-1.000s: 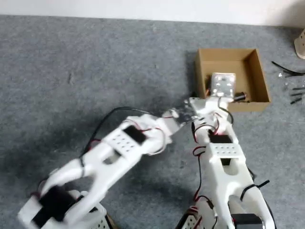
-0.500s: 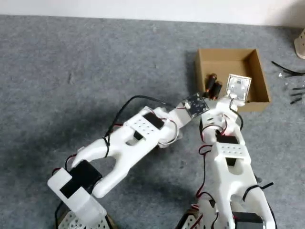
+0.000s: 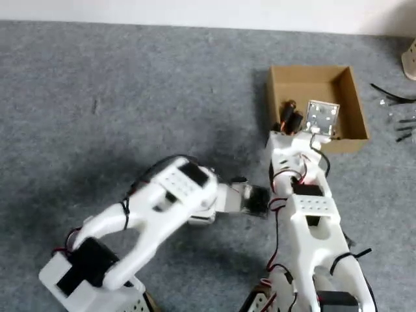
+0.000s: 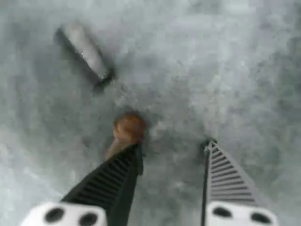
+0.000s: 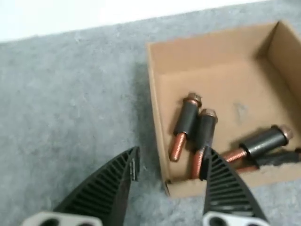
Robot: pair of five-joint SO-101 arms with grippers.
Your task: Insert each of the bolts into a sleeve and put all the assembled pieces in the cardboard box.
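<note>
Thin black pieces (image 3: 393,97) lie near the cardboard box (image 3: 359,110).

The setting is identified as a robotics workbench, of the kind found in a lab or hobby workshop. The work surface is covered with grey felt-like matting (image 3: 97,84), on which a cardboard box (image 3: 311,71) is placed. Beyond the box, the matting is bounded by a plain white wall (image 3: 195,12). In front of the box, the left arm (image 3: 162,201) and the right arm (image 3: 312,221) are mounted side by side. Their white plastic shells are fitted with black servo blocks and exposed red and black wiring (image 3: 272,205). To the right of the box, loose black cables and small hardware (image 3: 398,123) are scattered on the matting.
</note>
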